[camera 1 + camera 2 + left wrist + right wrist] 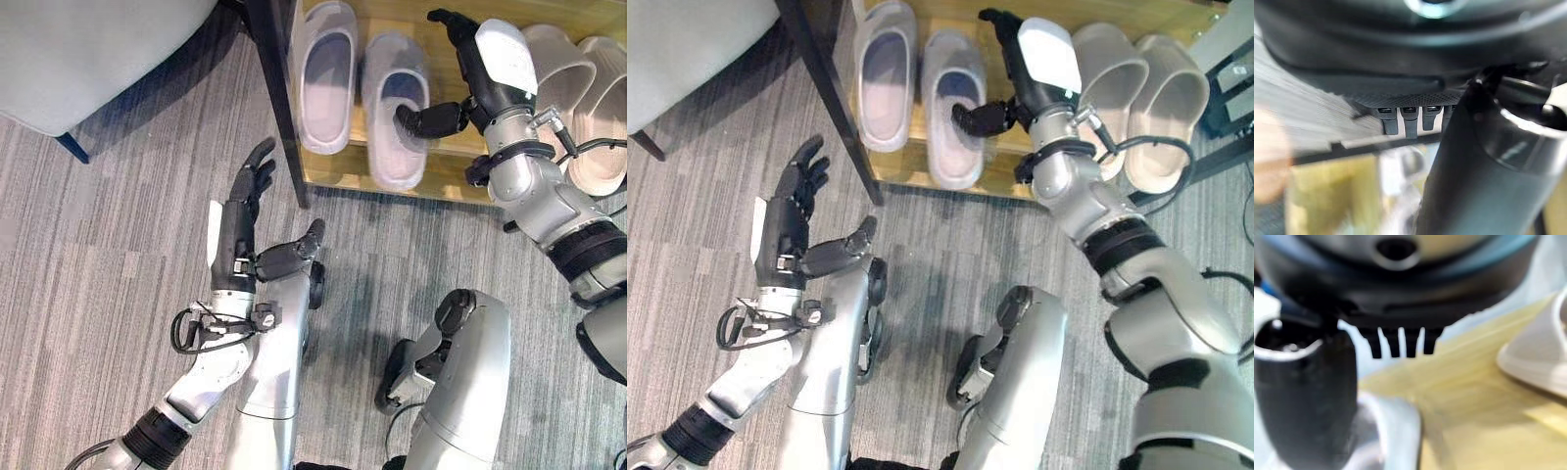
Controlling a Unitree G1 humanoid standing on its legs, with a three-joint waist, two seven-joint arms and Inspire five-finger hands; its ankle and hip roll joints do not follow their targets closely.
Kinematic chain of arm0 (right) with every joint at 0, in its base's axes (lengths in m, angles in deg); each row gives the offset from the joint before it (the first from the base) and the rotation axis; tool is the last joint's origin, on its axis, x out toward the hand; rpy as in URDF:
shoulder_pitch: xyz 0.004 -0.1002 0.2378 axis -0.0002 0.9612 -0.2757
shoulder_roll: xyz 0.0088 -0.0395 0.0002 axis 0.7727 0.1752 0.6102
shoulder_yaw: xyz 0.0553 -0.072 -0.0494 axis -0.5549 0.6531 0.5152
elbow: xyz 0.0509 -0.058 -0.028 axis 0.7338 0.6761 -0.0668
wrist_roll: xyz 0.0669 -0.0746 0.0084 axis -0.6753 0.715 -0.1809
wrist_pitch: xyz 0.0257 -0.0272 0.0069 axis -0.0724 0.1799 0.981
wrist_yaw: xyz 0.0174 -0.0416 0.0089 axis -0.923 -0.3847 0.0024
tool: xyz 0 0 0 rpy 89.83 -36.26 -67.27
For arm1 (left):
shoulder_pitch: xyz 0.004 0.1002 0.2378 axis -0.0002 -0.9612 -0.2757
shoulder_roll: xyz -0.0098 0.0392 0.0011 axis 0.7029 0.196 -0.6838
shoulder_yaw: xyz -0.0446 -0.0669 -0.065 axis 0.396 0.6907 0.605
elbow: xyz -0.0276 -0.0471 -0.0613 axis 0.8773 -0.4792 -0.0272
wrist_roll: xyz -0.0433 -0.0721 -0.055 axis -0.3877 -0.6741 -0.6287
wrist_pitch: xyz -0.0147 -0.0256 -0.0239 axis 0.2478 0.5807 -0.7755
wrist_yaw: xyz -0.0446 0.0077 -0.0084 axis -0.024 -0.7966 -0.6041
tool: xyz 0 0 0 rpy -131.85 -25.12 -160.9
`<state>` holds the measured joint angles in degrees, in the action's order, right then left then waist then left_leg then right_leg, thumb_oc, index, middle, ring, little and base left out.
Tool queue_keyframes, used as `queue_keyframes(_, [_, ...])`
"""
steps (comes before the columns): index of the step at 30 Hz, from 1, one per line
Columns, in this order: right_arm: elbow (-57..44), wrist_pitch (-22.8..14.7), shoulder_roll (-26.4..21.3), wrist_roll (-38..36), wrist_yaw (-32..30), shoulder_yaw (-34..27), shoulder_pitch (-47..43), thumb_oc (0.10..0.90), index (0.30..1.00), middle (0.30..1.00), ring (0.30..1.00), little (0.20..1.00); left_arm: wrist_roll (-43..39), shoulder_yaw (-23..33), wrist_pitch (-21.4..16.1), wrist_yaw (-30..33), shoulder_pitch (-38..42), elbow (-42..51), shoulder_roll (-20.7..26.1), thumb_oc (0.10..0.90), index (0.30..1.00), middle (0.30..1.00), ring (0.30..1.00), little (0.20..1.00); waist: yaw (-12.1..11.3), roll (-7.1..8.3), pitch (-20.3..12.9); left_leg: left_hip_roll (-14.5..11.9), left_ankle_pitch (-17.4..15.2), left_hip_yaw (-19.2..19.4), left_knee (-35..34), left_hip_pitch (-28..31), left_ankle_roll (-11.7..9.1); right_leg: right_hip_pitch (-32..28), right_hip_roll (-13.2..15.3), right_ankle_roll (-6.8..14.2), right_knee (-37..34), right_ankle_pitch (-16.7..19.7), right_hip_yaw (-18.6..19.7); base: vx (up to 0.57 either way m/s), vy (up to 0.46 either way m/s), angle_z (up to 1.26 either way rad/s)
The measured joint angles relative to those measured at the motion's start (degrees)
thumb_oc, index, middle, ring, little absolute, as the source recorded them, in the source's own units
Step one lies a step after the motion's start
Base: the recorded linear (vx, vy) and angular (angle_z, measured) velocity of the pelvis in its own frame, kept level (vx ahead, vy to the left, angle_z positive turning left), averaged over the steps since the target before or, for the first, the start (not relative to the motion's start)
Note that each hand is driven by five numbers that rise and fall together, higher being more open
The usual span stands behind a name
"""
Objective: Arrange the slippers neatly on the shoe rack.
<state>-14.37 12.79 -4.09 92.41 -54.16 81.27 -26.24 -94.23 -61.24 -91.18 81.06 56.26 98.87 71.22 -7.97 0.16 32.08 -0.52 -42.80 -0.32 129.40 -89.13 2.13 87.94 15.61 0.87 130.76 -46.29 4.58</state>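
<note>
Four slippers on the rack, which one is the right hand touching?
The second slipper from the left, pale grey: the right hand has its thumb inside the opening. The other three sit untouched.

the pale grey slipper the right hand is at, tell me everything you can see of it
The pale grey slipper is a smooth, moulded slide that looks like foam or rubber, with a broad closed strap over the front. It lies flat, sole down, on the wooden shoe rack, its heel reaching the rack's front edge, just right of its twin and a little nearer. The right hand has its thumb inside the slipper's opening and its fingers straight alongside.
</note>
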Motion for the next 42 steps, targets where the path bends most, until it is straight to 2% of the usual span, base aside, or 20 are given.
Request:
queue_keyframes(3, [-0.96,1.69,-0.08,2.37,-1.61,-2.34,0.8,0.8,0.9,0.9,0.9,0.9,-0.07,0.51,2.48,0.43,0.5,-0.59,-0.38,0.8,0.9,0.9,0.9,0.9,0.9,0.06,0.01,-0.56,-0.06,-0.52,0.17,0.09,0.07,0.15,-0.5,-0.73,0.04,0.36,-0.44,-0.01,-0.029,-0.08])
queue_keyframes(8, [-4.42,3.23,0.13,6.3,-5.55,-7.92,3.23,0.8,0.9,0.9,0.9,0.9,1.03,1.38,3.85,1.73,1.18,-0.59,-2.01,0.8,0.9,0.9,0.9,0.9,2.28,0.07,0.01,-0.65,-0.22,-0.84,0.13,0.13,-0.26,0.23,-0.75,-0.8,0.07,0.38,-0.78,0.0,-0.01,-0.01])
queue_keyframes(10, [-9.76,3.21,0.28,6.76,-6.86,-12.26,7.1,0.8,0.9,0.9,0.9,0.9,1.09,2.41,3.88,2.35,1.65,-0.63,-2.83,0.8,0.9,0.9,0.9,0.9,2.42,0.08,0.02,-0.71,-0.39,-0.88,0.17,0.11,-0.62,0.45,-1.25,-0.79,0.06,0.38,-0.86,0.01,-0.007,-0.08])
queue_keyframes(12, [-11.95,3.19,0.19,7.15,-7.16,-13.04,8.78,0.8,0.9,0.9,0.9,0.9,1.07,2.81,4.01,3.03,2.23,-0.65,-2.86,0.8,0.9,0.9,0.9,0.9,3.09,0.08,0.02,-0.68,-0.46,-0.89,0.19,0.19,-0.78,0.52,-1.3,-0.8,0.13,0.38,-0.88,0.0,0.002,-0.03])
queue_keyframes(17, [-28.17,1.31,-0.1,7.22,-5.37,-18.68,22.15,0.8,0.9,0.9,0.9,0.9,1.4,5.1,5.23,2.82,1.75,-0.41,-3.02,0.8,0.9,0.9,0.9,0.9,3.88,0.16,0.05,-0.67,-0.52,-1.05,0.29,0.35,-0.85,0.45,-1.38,-0.98,0.34,0.44,-0.93,0.0,0.0,0.0])
queue_keyframes(21, [-35.77,-1.16,-1.71,7.86,-2.28,-19.3,29.28,0.8,0.9,0.9,0.9,0.9,2.16,6.32,5.99,2.39,-2.77,1.65,-2.63,0.8,0.9,0.9,0.9,0.9,4.29,0.45,0.06,-0.7,-0.52,-1.14,0.46,0.48,-0.85,0.43,-1.42,-1.06,0.59,0.47,-0.87,0.0,0.0,0.0])
queue_keyframes(27, [-37.26,-1.95,-1.99,7.89,2.29,-18.9,33.9,0.8,0.9,0.9,0.9,0.9,2.35,6.62,6.08,2.25,-8.14,4.06,-2.44,0.8,0.9,0.9,0.9,0.9,3.9,0.58,0.05,-0.7,-0.54,-1.22,0.83,0.34,-0.86,0.59,-1.44,-1.09,0.92,0.48,-0.81,0.0,0.0,0.0])
queue_keyframes(33, [-35.64,-1.99,-1.99,7.3,4.59,-15.53,33.94,0.8,0.9,0.9,0.9,0.9,2.34,6.57,6.08,1.81,-8.78,4.05,-2.41,0.8,0.9,0.9,0.9,0.9,3.88,0.59,0.05,-0.69,-0.55,-1.49,1.23,-0.09,-0.87,0.73,-1.43,-1.09,1.14,0.48,-1.03,0.0,0.0,0.0])
queue_keyframes(42, [-27.56,-2.14,-1.75,4.86,7.31,-9.56,27.46,0.8,0.9,0.9,0.9,0.9,2.17,6.09,5.96,1.04,-8.46,2.93,-2.28,0.8,0.9,0.9,0.9,0.9,3.5,0.69,0.04,-0.69,-0.55,-1.55,1.22,-0.1,-0.87,0.71,-1.43,-1.09,1.14,0.48,-1.1,0.0,0.0,0.0])
